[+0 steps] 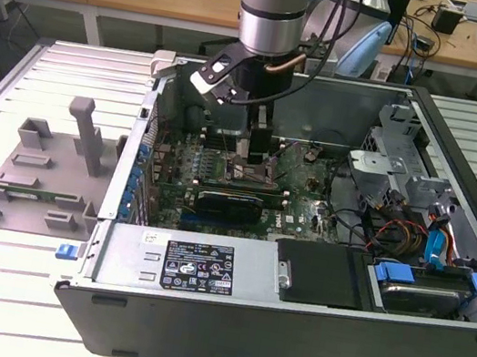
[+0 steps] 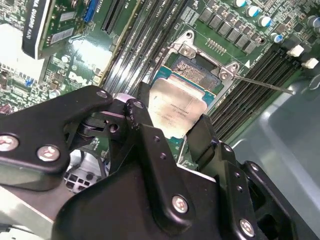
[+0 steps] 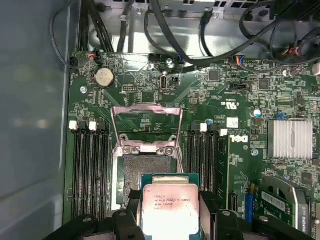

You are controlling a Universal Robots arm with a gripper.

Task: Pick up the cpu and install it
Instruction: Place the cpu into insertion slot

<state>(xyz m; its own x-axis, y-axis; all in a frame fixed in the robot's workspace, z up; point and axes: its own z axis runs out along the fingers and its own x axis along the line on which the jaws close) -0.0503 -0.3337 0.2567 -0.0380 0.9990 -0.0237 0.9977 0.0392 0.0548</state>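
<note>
Jaws grip the cpu inside the computer case.

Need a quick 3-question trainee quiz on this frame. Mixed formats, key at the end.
1. True or false: the tool grips the cpu.
2. The plate of the socket is: A) shut over it, B) raised open, C) missing.
3. Fill in: in the exterior view, the grey tray lies to the ____ of the case.
Key: 1 true; 2 B; 3 left (the exterior view's left).
</note>
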